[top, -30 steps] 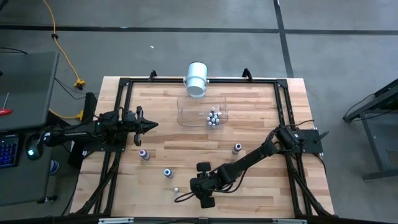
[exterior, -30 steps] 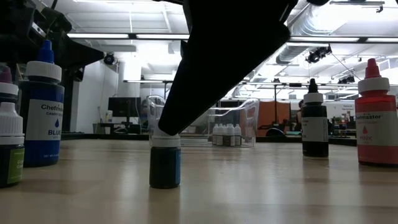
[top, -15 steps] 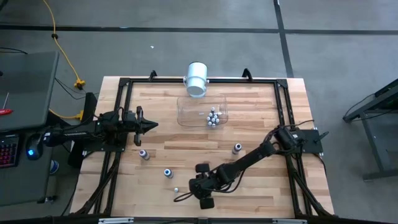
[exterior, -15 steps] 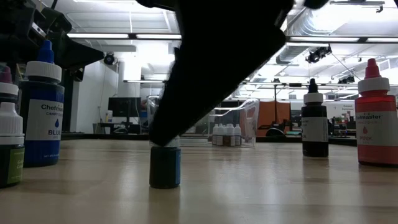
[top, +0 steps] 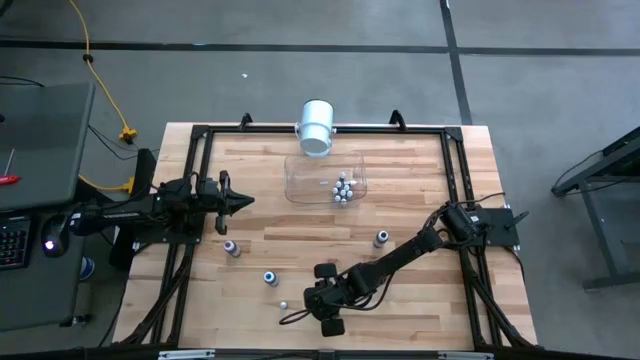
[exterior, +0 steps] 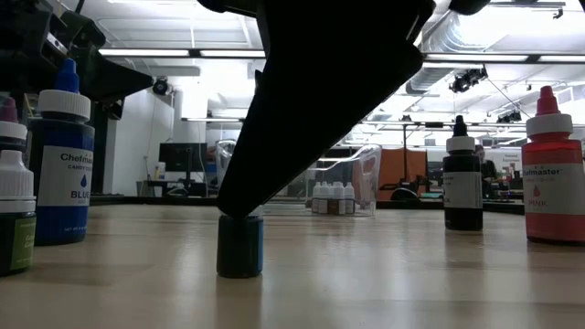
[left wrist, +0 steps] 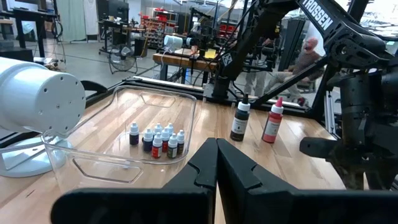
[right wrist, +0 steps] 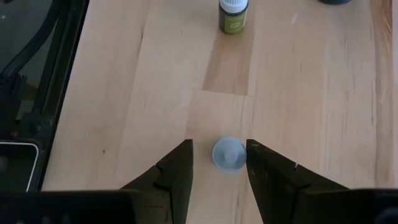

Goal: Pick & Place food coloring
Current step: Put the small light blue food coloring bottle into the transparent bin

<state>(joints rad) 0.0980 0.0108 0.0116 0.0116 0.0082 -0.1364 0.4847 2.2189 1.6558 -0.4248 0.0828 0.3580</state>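
**Right gripper lowered over a small bottle near the table's front edge**

Right gripper, seen from its wrist: fingers spread, one on each side of a small bottle with a pale blue-grey cap; a narrow gap shows between cap and left finger, the right fingertip is at the cap's edge, so the jaws stand open around it and are not closed on it; in the low view the same dark bottle stands upright on the wood beneath the arm. Beyond it a green-labelled bottle stands upright, well apart. Left gripper: fingers pressed together, holding nothing, poised over the left side of the table. Loose bottles, high view: one purple and one blue to the left of the right gripper, one dark towards the right; in the low view a red bottle stands beside the dark one. Clear tub, at the table's far middle: a cluster of little bottles stands upright in its right-hand part. White cylinder: lying just beyond the tub, at the far edge.
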